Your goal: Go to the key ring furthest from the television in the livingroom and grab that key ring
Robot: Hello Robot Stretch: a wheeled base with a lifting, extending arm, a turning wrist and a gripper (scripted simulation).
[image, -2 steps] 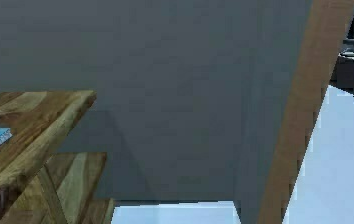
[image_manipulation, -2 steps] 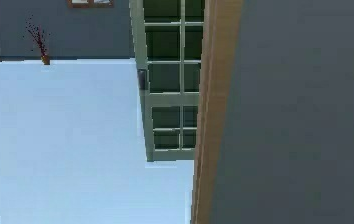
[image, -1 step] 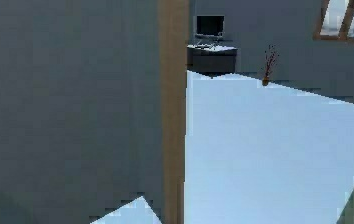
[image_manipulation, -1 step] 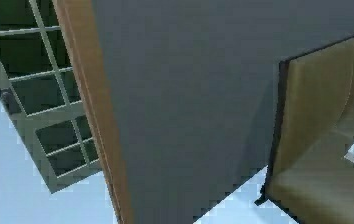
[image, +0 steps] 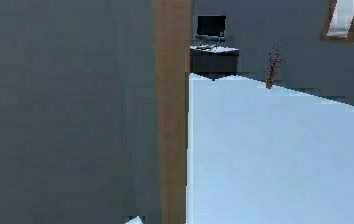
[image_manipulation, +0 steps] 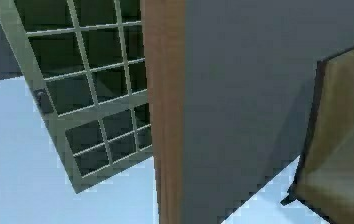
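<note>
A dark television (image: 211, 25) stands on a low dark stand (image: 214, 58) against the far wall in the forward view. Small items lie on the stand's top, too small to name.
A grey wall (image: 70, 110) with a wooden door frame (image: 172, 110) blocks the forward view's left half. Pale floor (image: 275, 150) stretches toward a vase with red twigs (image: 273, 68) and a window (image: 347, 20). A glass-paned door (image_manipulation: 80, 90), wooden frame (image_manipulation: 165, 110) and a tan chair (image_manipulation: 337, 135) stand close by.
</note>
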